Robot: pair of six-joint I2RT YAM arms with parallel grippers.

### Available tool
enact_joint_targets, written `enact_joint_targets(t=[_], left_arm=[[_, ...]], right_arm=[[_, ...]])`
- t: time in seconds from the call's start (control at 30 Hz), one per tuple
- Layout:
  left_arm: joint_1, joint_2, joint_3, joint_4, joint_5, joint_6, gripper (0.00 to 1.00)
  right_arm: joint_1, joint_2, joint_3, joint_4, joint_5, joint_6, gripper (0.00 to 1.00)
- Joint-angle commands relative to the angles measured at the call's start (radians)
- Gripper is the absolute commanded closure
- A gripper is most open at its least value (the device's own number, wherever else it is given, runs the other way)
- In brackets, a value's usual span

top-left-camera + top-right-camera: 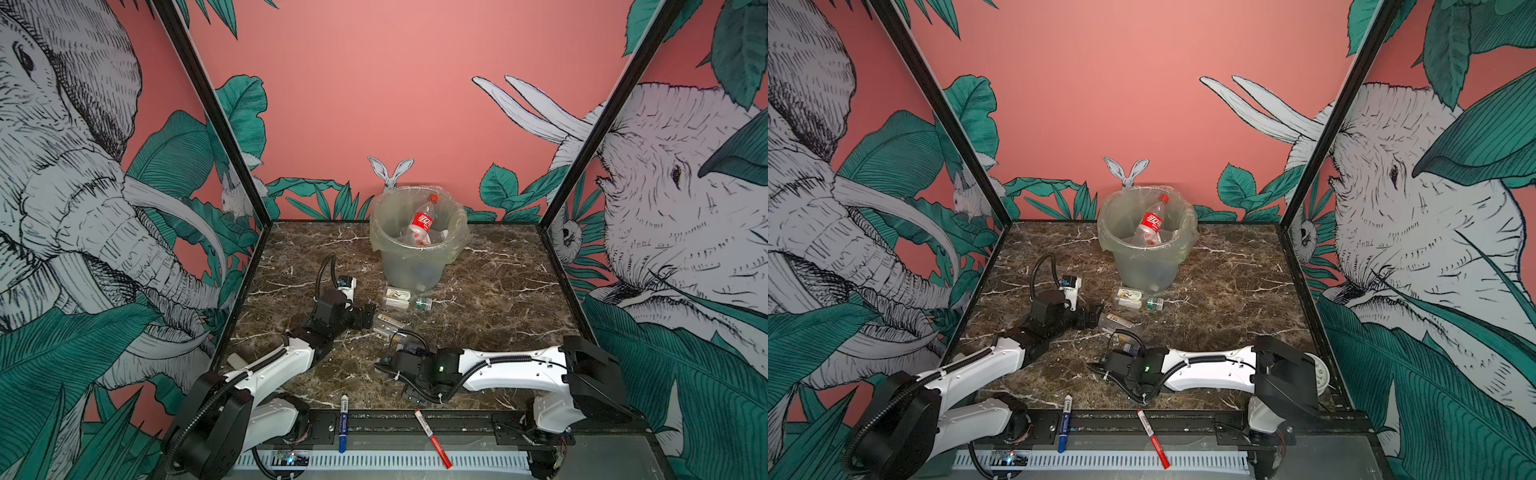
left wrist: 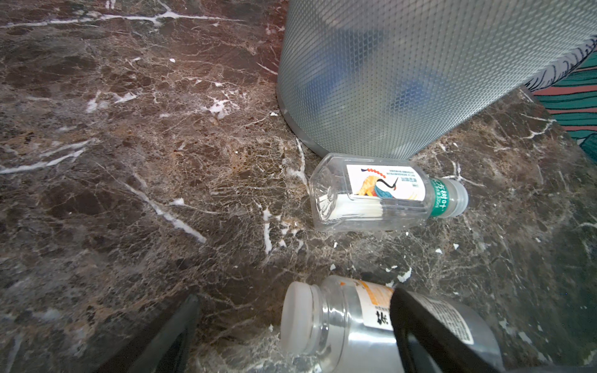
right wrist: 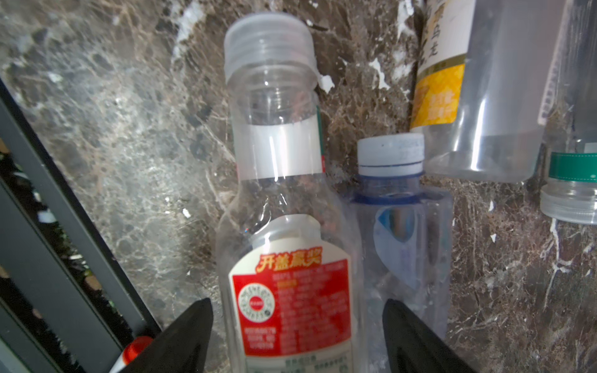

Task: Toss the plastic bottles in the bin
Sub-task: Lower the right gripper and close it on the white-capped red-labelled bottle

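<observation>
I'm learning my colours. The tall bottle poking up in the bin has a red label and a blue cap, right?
Not quite. The tall bottle poking up in the bin has a red label, but its cap is red, not blue. Both top views show it.

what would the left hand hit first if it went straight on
Probably the white-capped bottle lying just inside the open left hand; past it lies the crane-label bottle by the bin, though height is unclear.
</observation>
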Motion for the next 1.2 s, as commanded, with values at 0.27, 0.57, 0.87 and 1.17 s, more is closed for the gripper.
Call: enact_joint_targets(t=[0.27,0.57,0.87,1.17], left_arm=[[0.006,-0.022,-0.013,0.010,0.006,-0.010,0.06],[0.006,-0.016,-0.011,0.011,0.008,-0.009,0.07],[0.006,-0.011,-0.010,0.013,0.010,-0.008,0.07],[0.006,-0.003,-0.009,0.019,0.018,-0.012,0.07]], right_arm=[[0.003,0.067,0.040,-0.001,-0.019,-0.019,0.26],[0.000,0.027,0.032,-0.009,0.005,-0.018,0.44],[-0.001,-0.089,0.026,-0.023,0.029,-0.013,0.49],[-0.006,-0.241,-0.042,0.054,0.089,0.037,0.50]])
